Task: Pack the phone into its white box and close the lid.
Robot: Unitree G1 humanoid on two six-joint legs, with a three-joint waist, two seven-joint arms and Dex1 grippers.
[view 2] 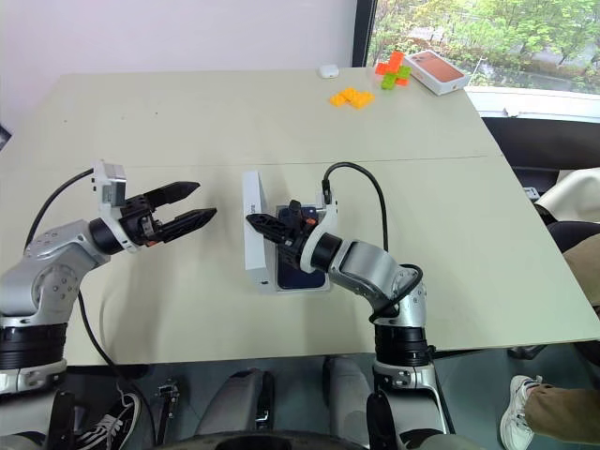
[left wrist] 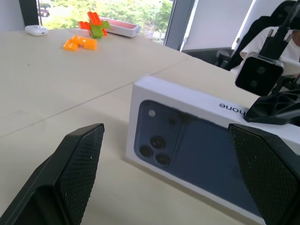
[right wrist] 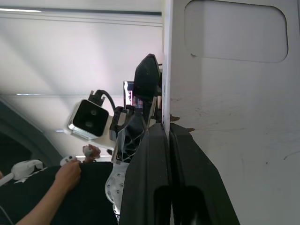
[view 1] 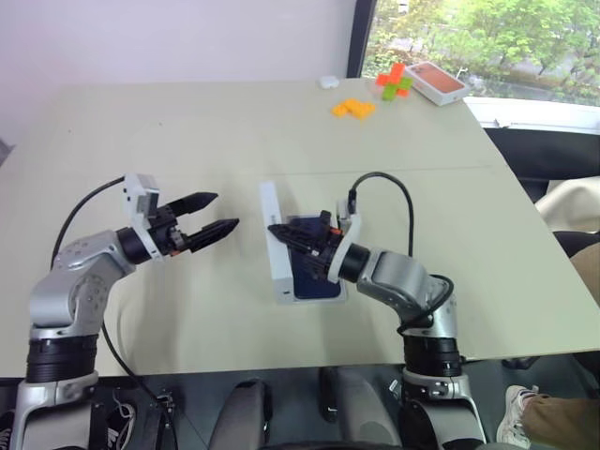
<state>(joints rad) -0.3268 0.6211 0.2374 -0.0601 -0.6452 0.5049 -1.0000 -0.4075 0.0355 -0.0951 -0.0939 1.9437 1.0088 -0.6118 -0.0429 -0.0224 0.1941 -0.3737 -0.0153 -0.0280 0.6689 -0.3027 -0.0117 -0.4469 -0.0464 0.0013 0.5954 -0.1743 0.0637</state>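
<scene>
Lid: on edge mid-surface, just left of the white box.
Phone: in the white box.
Right gripper: at the lid's top edge.
Left gripper: left of the lid, apart.
Blocks: far right corner.

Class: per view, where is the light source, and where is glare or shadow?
Left eye view: daylight enters through the window at far right, and table shadows are faint. Left wrist view: soft sheen on the lid. Right wrist view: the right pincer is silhouetted against bright surroundings.
</scene>
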